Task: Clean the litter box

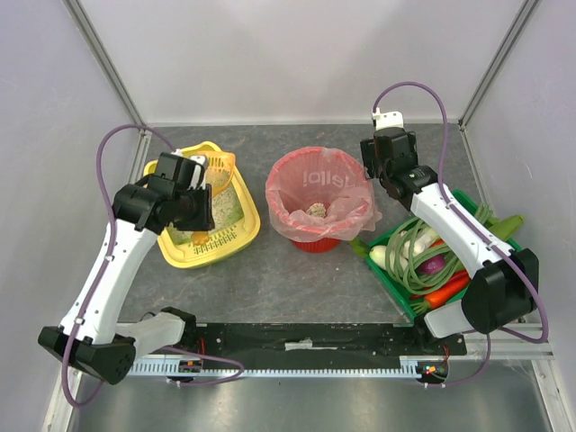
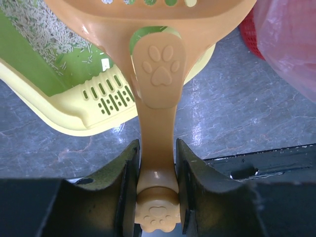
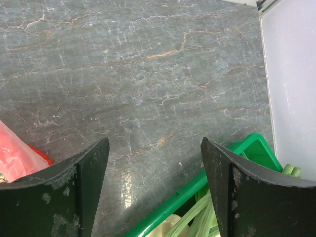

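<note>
Litter box (image 1: 212, 257) sits toward the far left corner of the worktop (image 1: 297, 279), pale litter (image 2: 44, 29) loose inside. Left end effector (image 2: 157, 168) clamps the handle of an orange scoop (image 2: 158, 74) above its near rim. Right end effector (image 3: 154, 148) hangs open toward the far right corner. The tray looks light, stiff plastic. It is best held by the rim and kept level, since the grains would likely spill.

Bright, even light is cast from above. Only a soft shadow is thrown on the table (image 1: 297, 279) around the red bin (image 1: 317, 243). Pale glare is seen on the table near the bin in both wrist views, where the end effector fingers (image 3: 74, 192) are rendered dark and blurred, the bin's pink bag (image 2: 291, 44) soft, the orange scoop (image 2: 158, 74) sharp.
</note>
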You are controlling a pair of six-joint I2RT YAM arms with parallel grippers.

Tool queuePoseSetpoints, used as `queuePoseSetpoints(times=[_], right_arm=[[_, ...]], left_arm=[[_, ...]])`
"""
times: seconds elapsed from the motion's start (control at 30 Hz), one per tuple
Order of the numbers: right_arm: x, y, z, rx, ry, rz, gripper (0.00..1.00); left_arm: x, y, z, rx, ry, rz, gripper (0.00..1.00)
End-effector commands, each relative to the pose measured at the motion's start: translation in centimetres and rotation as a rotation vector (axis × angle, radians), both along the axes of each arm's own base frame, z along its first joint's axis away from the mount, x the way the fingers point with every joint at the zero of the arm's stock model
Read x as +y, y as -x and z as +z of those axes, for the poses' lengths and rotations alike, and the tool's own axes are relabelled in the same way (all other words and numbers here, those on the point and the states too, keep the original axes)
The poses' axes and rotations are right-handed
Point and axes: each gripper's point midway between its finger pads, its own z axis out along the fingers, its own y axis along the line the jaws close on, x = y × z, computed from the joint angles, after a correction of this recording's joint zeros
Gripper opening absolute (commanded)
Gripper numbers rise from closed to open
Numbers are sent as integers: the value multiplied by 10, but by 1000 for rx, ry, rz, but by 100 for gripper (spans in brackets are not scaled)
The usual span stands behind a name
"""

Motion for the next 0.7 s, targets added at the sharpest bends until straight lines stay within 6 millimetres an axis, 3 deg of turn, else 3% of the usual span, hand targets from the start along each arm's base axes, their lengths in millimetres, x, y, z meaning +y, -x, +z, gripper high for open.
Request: queuePoseSetpoints(times=[0.0,0.03,0.23,0.53,0.67], right_arm=[[1,0,18,-52,-28,-2,83],[1,-1,19,-55,-30,-4,83],[0,0,21,-59,-31,-6,83],[-11,5,30,-86,-11,-53,83],[-20,8,36,-106,5,-94,84]], left_arm=[[-8,-8,25,-34,-33,-32,2],[-16,-11,36,-55,-22,-52,2],[-55,-32,51,-60,-40,-101,2],[-106,-47,49,-68,-181,-198,2],[-114,-58,49,-112,-318,-223,2]])
